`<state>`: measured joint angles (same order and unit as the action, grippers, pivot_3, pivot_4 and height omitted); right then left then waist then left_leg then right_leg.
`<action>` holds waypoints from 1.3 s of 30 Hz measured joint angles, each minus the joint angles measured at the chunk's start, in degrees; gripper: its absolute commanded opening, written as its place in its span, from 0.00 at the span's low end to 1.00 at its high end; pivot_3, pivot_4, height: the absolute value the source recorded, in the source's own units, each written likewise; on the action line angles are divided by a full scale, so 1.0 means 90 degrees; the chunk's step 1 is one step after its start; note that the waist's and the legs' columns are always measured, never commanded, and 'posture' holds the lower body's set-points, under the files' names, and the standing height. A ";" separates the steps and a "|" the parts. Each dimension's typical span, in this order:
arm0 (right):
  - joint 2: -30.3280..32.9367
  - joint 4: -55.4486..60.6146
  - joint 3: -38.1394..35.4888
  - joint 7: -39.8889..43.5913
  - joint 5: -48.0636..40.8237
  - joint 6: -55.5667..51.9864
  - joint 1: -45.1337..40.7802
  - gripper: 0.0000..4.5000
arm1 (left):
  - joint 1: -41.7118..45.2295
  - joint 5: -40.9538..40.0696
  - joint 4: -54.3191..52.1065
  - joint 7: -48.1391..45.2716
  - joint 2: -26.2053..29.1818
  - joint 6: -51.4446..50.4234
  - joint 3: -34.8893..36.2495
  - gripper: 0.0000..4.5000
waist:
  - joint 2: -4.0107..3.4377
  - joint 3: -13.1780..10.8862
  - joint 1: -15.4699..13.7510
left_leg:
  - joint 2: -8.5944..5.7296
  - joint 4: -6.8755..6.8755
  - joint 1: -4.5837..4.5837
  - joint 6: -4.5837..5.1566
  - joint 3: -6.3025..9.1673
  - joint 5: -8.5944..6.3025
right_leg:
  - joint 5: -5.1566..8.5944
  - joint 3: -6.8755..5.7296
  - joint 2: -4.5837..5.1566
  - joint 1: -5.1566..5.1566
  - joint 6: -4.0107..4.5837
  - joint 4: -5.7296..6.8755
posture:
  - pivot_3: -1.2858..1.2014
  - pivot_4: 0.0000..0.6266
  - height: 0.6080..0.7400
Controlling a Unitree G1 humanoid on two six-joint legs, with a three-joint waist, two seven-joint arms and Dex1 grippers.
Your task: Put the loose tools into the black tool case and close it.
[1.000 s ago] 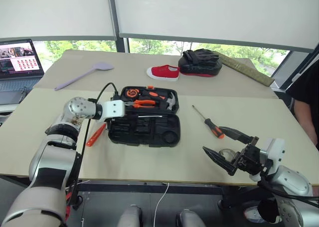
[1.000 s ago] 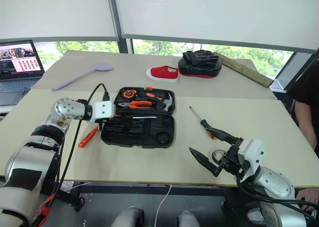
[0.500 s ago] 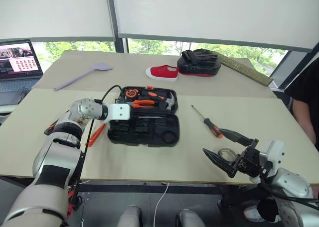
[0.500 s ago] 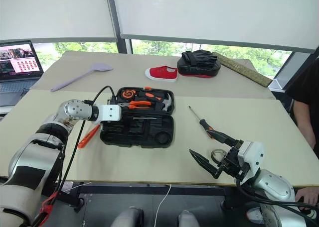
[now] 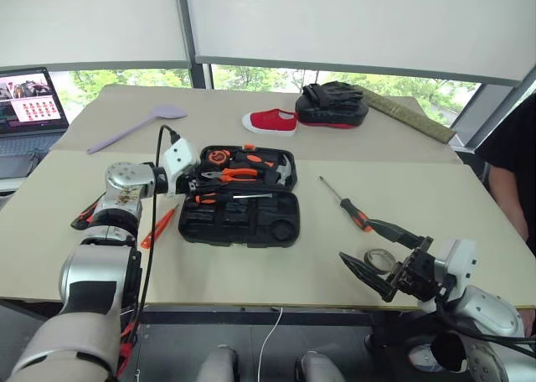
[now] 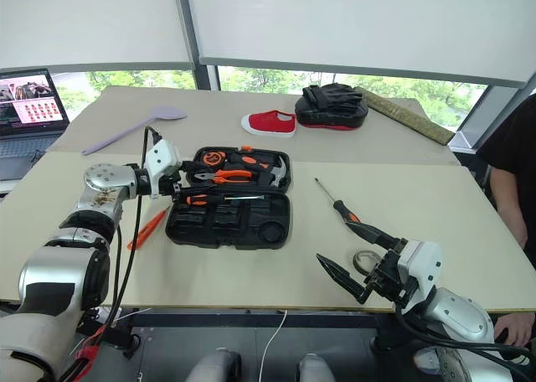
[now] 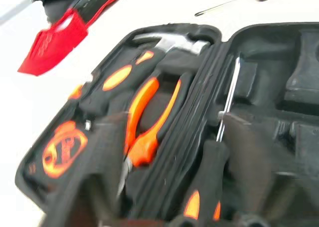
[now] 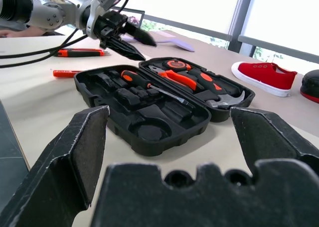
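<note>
Nearest, at the table's near right edge, the right gripper (image 5: 387,256) hangs w/ its two black fingers spread wide apart, nothing between them, touching nothing. Just beyond it on the table (image 5: 435,206) lies the small dark tape roll (image 5: 378,257), right beside the lower finger. A bit farther, an orange-and-black screwdriver (image 5: 345,203) lies loose on the tabletop, shaft pointing far-left, well to the right of the case.

Mid-table, the black tool case (image 5: 241,215) lies open flat. Near half: mostly bare moulded slots, w/ one screwdriver (image 8: 149,85) seated along its far edge by the hinge. Far half holds orange-handled pliers (image 7: 147,120), a hammer (image 7: 172,42) and an orange tape measure (image 7: 62,147).

The left gripper (image 8: 124,42) hovers at the case's left end, over the hinge area, aimed right across the case. Fingers partly apart, holding nothing; can't tell if the tips touch the case.

Left of the case, a slim all-orange tool (image 5: 159,227) lies on the table, just beside the case's near-left corner. Farther left, an orange-black utility knife (image 5: 86,219) sits behind the left arm, partly hidden.

Far table: lilac spoon (image 5: 138,126) at left, red shoe (image 5: 270,121) centre, black padded mitt (image 5: 332,105) to its right. Laptop (image 5: 29,105) far left. A person's dark sleeve (image 5: 515,160) at the right edge.
</note>
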<state>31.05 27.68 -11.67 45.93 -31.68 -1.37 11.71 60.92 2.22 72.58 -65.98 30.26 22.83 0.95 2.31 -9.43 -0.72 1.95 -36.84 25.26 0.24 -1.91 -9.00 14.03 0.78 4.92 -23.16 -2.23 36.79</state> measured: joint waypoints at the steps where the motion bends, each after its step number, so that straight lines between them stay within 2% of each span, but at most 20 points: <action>1: -0.0005 0.0000 0.0005 0.0000 0.0000 0.0000 -0.0001 1.00 | -0.0103 0.0029 -0.0016 0.0172 -0.0110 -0.0121 -0.0028 0.22 | 0.0000 0.0000 -0.0018 | -0.0002 -0.0002 0.0000 0.0000 0.0000 0.0000 | -0.0001 -0.0001 0.0003 0.0001 -0.0001 0.0000 | 0.52 0.24 1.00; 3: -0.0007 0.0000 0.0016 0.0000 0.0001 0.0000 -0.0012 1.00 | -0.0248 0.0126 -0.0019 0.0472 -0.0349 -0.0368 -0.0125 0.05 | 0.0001 -0.0001 -0.0038 | -0.0004 -0.0007 0.0002 0.0000 0.0000 0.0000 | -0.0003 0.0000 0.0005 0.0002 -0.0005 -0.0003 | 0.52 0.24 1.00; 4: -0.0008 -0.0001 0.0016 0.0000 0.0001 0.0000 -0.0012 1.00 | -0.0276 0.0122 -0.0044 0.0552 -0.0406 -0.0394 -0.0122 0.00 | 0.0001 0.0000 -0.0038 | -0.0004 -0.0007 0.0002 0.0000 0.0000 0.0000 | -0.0003 0.0000 0.0005 0.0002 -0.0005 -0.0003 | 0.52 0.24 1.00; 8: -0.0008 -0.0003 0.0017 -0.0001 0.0000 0.0000 -0.0014 1.00 | -0.0271 0.0251 -0.0237 0.0989 -0.0501 -0.0766 -0.0232 0.00 | -0.0004 0.0003 -0.0026 | -0.0002 -0.0007 -0.0006 0.0000 0.0000 0.0000 | 0.0002 0.0000 0.0004 0.0006 -0.0012 0.0001 | 0.52 0.24 1.00; 14: -0.0080 -0.0002 0.0018 -0.0045 0.0003 0.0000 0.0002 1.00 | -0.0283 0.0474 -0.0487 0.1078 -0.0537 -0.0914 -0.0519 0.00 | -0.0017 0.0017 -0.0075 | -0.0007 -0.0010 -0.0011 -0.0001 0.0000 0.0000 | 0.0005 0.0000 0.0009 0.0016 -0.0018 0.0000 | 0.52 0.24 1.00; 17: -0.0158 -0.0003 -0.0005 -0.0210 -0.0008 -0.0017 -0.0029 1.00 | -0.0337 0.0192 -0.0497 0.0948 -0.0565 -0.0865 -0.0248 0.15 | -0.0021 0.0020 -0.0069 | -0.0003 -0.0010 -0.0010 0.0000 0.0000 0.0000 | 0.0009 0.0000 0.0008 0.0010 -0.0024 0.0000 | 0.52 0.24 1.00; 22: -0.0004 -0.0048 -0.0517 -0.0511 -0.0014 -0.0211 0.0053 1.00 | -0.0875 -0.1301 -0.1276 -0.0772 -0.0504 -0.0748 0.0677 0.55 | -0.0018 0.0018 0.0004 | -0.0001 -0.0006 0.0002 0.0001 -0.0001 -0.0001 | -0.0009 0.0000 0.0007 -0.0001 0.0012 0.0000 | 0.52 0.24 1.00; 26: 0.0071 -0.0479 -0.1395 -0.0853 0.0179 -0.0315 0.0788 1.00 | -0.1769 -0.2119 -0.2921 -0.1951 0.0516 -0.1532 0.1019 0.86 | -0.0024 0.0021 0.0065 | 0.0002 0.0007 -0.0006 0.0015 0.0000 -0.0011 | -0.0002 0.0002 0.0005 0.0000 0.0021 0.0002 | 0.52 0.24 1.00; 28: 0.0073 -0.0893 -0.1724 -0.0907 0.0398 -0.0282 0.1126 1.00 | -0.2428 -0.2428 -0.3805 -0.2093 0.0824 -0.1963 0.1186 0.99 | -0.0036 0.0028 0.0066 | 0.0001 0.0008 -0.0009 0.0016 -0.0001 -0.0011 | -0.0001 0.0002 0.0011 0.0002 0.0022 0.0000 | 0.52 0.24 1.00; 31: 0.0087 -0.1400 -0.2075 -0.0724 0.0496 -0.0178 0.1537 1.00 | -0.3789 -0.2659 -0.5015 -0.2252 0.1040 -0.2110 0.1272 0.99 | -0.0066 0.0045 0.0071 | 0.0005 0.0008 -0.0018 0.0015 -0.0012 -0.0012 | 0.0005 0.0007 0.0032 0.0007 0.0021 -0.0005 | 0.52 0.24 1.00; 35: 0.0309 -0.1600 -0.2266 -0.0648 0.0428 -0.0639 0.1773 1.00 | -0.5261 -0.3062 -0.5824 -0.2452 0.1139 -0.2250 0.1500 0.99 | -0.0067 0.0045 0.0081 | 0.0040 0.0009 -0.0028 0.0011 -0.0013 -0.0014 | 0.0035 0.0006 0.0044 0.0007 0.0075 -0.0002 | 0.52 0.24 1.00; 39: 0.1074 -0.1151 -0.2045 -0.0768 0.0047 -0.1844 0.0896 1.00 | -0.5487 -0.3489 -0.6510 -0.2268 0.1142 -0.2451 0.1702 0.99 | -0.0070 0.0044 0.0089 | 0.0077 0.0009 -0.0037 -0.0037 -0.0030 -0.0042 | 0.0033 0.0000 0.0043 0.0003 0.0057 -0.0002 | 0.52 0.24 1.00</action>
<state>40.72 17.31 -30.08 39.01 -31.25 -17.96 19.77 11.53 -29.18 13.99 -86.38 40.54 0.76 16.27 1.68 -9.03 0.09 2.64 -36.76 24.92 -0.09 -2.18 -9.38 14.32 0.77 5.31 -23.14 -1.71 36.77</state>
